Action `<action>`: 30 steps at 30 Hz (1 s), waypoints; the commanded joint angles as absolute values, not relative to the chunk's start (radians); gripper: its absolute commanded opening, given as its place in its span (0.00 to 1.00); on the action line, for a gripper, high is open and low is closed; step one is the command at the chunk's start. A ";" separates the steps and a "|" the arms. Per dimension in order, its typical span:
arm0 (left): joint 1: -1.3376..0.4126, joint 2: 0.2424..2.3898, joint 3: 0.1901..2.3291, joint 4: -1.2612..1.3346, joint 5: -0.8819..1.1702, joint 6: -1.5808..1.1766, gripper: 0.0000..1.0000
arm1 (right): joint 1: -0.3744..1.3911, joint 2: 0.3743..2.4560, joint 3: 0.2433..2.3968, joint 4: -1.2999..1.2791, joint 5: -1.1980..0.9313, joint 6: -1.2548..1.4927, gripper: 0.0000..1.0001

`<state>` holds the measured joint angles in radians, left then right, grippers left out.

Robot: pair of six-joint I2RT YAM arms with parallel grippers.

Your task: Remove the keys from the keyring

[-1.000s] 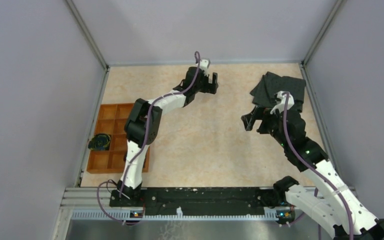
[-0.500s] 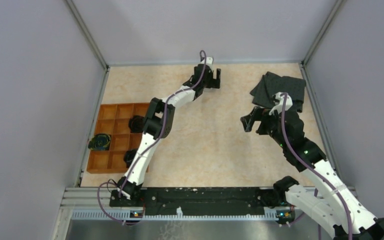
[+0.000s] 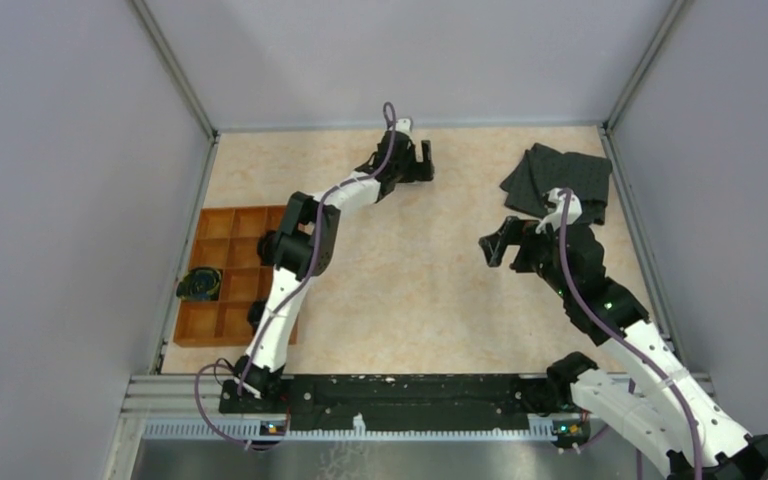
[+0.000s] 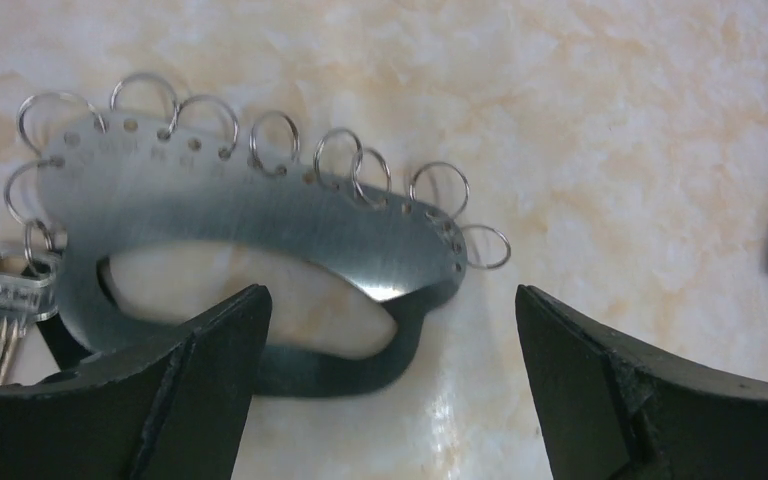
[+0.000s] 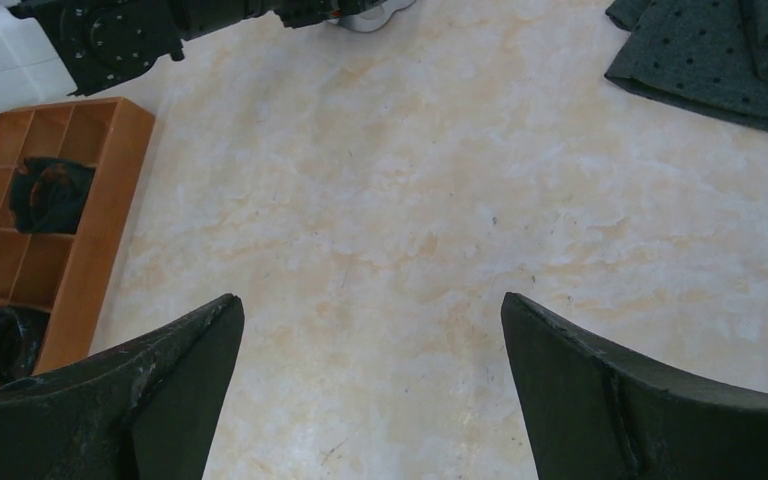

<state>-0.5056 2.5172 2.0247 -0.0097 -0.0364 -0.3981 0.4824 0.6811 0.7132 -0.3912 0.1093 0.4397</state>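
Shifting slightly toward 9 o'clock since a moment ago, the left gripper [image 3: 415, 160] gapes wide over the keyring [image 4: 250, 235] at the table's [image 3: 410, 290] 12 o'clock edge. The keys [image 4: 5, 300] are not yet removed, and the right gripper [image 3: 497, 243] waits wide and empty.

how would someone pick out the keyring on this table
On the marbled beige table, look ahead of the left end effector. The keyring is the flat brushed-steel oval with a hollow middle. One edge is fringed with small wire loops, and a silver key hangs at one end.

Your left elbow now sits further right, uncovering more of the orange tray [image 3: 222, 225], while the left gripper [image 3: 423, 160] shifts slightly left.
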 commanded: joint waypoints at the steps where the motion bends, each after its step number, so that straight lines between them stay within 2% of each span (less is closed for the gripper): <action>1: -0.522 2.402 1.833 -0.099 0.060 -0.473 0.98 | 0.486 0.657 0.697 -0.354 0.105 0.461 0.99; 5: -0.572 2.256 1.609 -0.102 0.111 -0.501 0.98 | 0.487 0.657 0.679 -0.344 0.116 0.471 0.99; 11: -0.699 1.966 1.098 0.047 0.133 -0.572 0.98 | 0.486 0.674 0.658 -0.331 0.125 0.488 0.99; 16: -0.791 1.694 0.780 0.111 0.129 -0.647 0.98 | 0.486 0.716 0.622 -0.291 0.111 0.505 0.99; 21: -0.800 1.451 0.695 0.056 0.100 -0.633 0.98 | 0.486 0.811 0.608 -0.231 0.089 0.508 0.99; 24: -0.797 1.337 0.700 -0.034 -0.006 -0.634 0.98 | 0.485 0.895 0.612 -0.198 0.037 0.502 0.99; 28: -0.768 1.269 0.665 -0.047 -0.116 -0.612 0.98 | 0.506 1.003 0.591 -0.080 -0.081 0.563 0.95; 30: -0.711 1.276 0.645 -0.028 -0.052 -0.610 0.99 | 0.542 1.047 0.570 -0.021 -0.105 0.613 0.93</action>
<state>-0.7822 1.2900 0.6903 -0.0170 -0.0223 -0.6186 0.4915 0.9798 0.5961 -0.1955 0.0044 0.5278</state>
